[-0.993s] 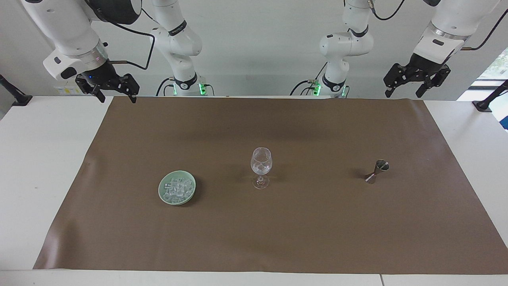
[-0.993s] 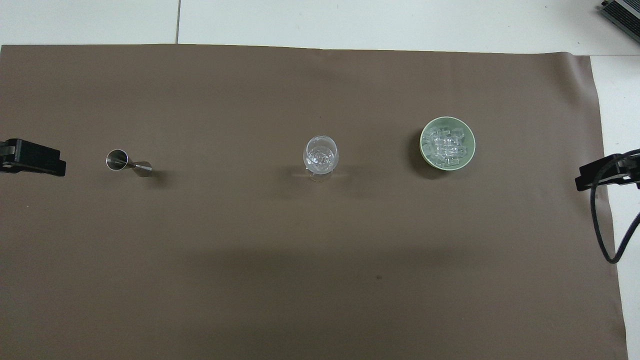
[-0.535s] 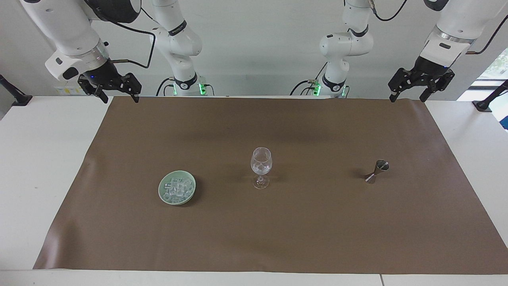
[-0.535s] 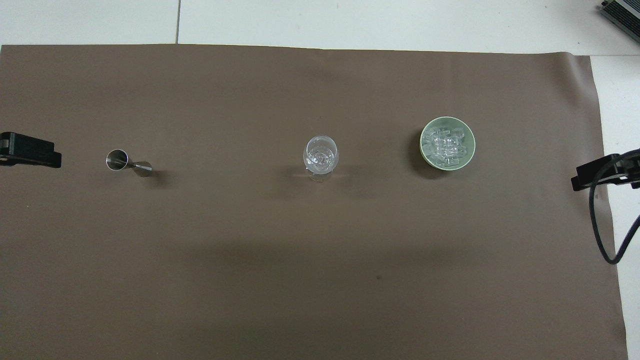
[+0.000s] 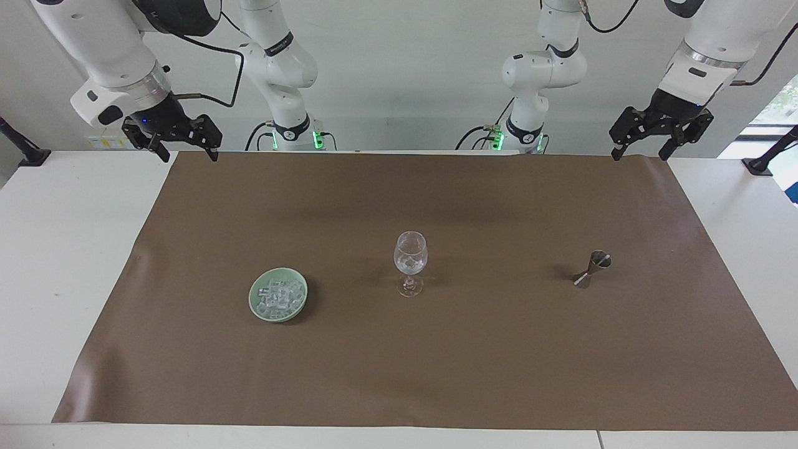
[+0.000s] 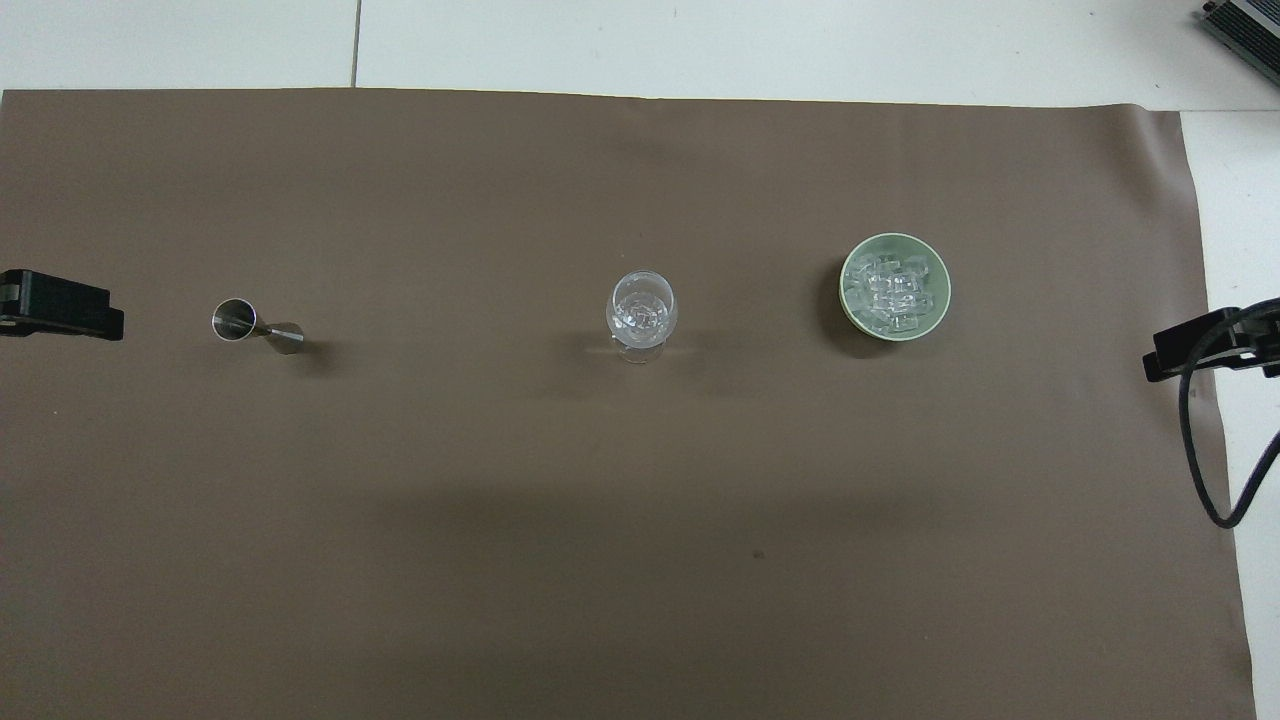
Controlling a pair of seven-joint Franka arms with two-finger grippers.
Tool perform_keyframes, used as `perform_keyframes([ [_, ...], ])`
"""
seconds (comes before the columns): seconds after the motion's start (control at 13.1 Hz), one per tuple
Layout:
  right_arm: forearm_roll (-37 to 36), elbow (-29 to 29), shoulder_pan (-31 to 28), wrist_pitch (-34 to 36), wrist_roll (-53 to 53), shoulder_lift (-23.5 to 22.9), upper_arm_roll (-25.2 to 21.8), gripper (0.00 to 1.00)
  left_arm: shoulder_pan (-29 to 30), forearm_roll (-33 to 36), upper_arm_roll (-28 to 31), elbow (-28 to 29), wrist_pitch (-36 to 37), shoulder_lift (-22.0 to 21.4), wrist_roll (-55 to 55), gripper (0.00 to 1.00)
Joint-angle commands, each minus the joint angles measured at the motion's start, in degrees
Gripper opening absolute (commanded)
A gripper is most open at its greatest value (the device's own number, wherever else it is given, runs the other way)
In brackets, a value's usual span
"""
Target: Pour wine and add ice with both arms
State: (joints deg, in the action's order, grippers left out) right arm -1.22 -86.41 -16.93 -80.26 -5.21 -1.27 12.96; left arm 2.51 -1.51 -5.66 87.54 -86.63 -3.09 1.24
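A clear wine glass [image 5: 410, 262] [image 6: 642, 305] stands upright mid-mat, with clear glinting bits in its bowl. Toward the right arm's end, a pale green dish [image 5: 255, 299] [image 6: 846, 290] holds the ice [image 5: 278, 295] [image 6: 893, 290]. Toward the left arm's end stands a small metal jigger [image 5: 592, 269] [image 6: 255, 326]. No wine shows; I cannot see what the jigger holds. My left gripper [image 5: 641, 153] [image 6: 60, 305] hangs open and empty over the mat's edge at the robots' end. My right gripper [image 5: 187, 154] [image 6: 1198, 345] hangs open and empty over the mat's other corner there.
A brown mat [image 5: 436, 362] covers most of the white table [image 5: 56, 249]. A black cable [image 6: 1195, 450] loops down by the right gripper. Black clamps [image 5: 767, 161] sit at the table's ends.
The left gripper has drawn back and turned a little over the mat's edge, then held still. The right gripper shifted slightly. Glass, dish and jigger have not moved.
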Motion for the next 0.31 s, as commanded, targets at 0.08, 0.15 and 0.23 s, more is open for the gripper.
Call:
perform_keyframes([
  [0.08, 1.0, -1.5, -0.9, 0.5, -1.8, 1.4, 0.1, 1.0, 0.2, 0.4, 0.0, 2.4, 0.4, -2.0, -0.9, 1.0],
  [0.15, 1.0, -1.5, -0.9, 0.4, -1.8, 1.4, 0.1, 1.0, 0.3, 0.4, -0.2, 2.5, 0.3, -2.0, -0.9, 1.0],
  [0.23, 1.0, -1.6, -0.9, 0.4, -1.8, 1.4, 0.1, 1.0, 0.3, 0.3, -0.2, 2.5, 0.3, -2.0, -0.9, 1.0],
])
